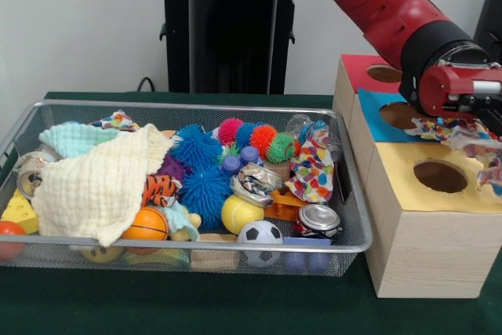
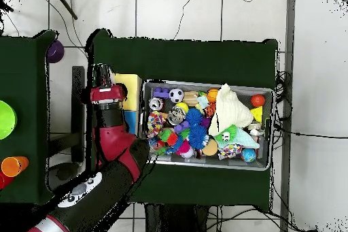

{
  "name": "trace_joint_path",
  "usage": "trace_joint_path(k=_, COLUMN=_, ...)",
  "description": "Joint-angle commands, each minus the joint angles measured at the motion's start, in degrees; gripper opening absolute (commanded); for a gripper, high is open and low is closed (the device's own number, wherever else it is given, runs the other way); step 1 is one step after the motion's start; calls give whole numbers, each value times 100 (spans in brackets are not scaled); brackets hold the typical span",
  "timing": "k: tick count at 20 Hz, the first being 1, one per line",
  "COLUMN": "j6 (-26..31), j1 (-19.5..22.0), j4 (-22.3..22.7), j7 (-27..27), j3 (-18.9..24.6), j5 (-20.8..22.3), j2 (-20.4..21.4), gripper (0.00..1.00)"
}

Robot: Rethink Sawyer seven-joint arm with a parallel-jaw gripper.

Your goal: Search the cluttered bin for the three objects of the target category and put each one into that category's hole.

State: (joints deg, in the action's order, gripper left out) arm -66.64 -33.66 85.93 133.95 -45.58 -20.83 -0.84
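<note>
The wire mesh bin [image 1: 196, 245] is full of toys and cloths. One patterned white cloth [image 1: 312, 169] lies at the bin's right end, and it also shows in the overhead view [image 2: 155, 122]. A second patterned cloth [image 1: 118, 121] peeks out at the back left. My gripper [image 1: 478, 127] is over the wooden boxes and shut on a third patterned cloth [image 1: 447, 131], which hangs to the right of the yellow-panelled hole [image 1: 439, 176]. The fingers are past the front view's right edge. In the overhead view the gripper [image 2: 102, 79] is left of the bin [image 2: 272, 127].
A cream waffle cloth [image 1: 102, 182] and a mint cloth [image 1: 70, 139] cover the bin's left part. Spiky balls, a soccer ball [image 1: 260, 233] and cans fill the rest. The blue-panelled hole [image 1: 400, 114] and the red-panelled hole [image 1: 384, 73] lie behind the yellow one.
</note>
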Motion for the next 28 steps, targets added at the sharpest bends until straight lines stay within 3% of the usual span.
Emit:
trace_joint_path(k=1, j6=205, j1=330, j4=-487, j7=136, j3=564, j5=272, j2=-272, gripper=0)
trace_joint_path(k=11, j6=366, j1=331, j4=-216, j7=159, j3=376, j5=429, j2=-34, gripper=0)
trace_joint_path(k=15, j6=1173, j1=380, j4=-181, j7=355, j3=379, j5=1111, j2=336, gripper=0)
trace_joint_path(k=20, j6=2130, j1=366, j4=-132, j7=224, j3=643, j5=1156, j2=412, gripper=0)
trace_joint_path(k=28, j6=3070, j1=567, j4=-287, j7=458, j3=971, j5=1853, j2=634, gripper=0)
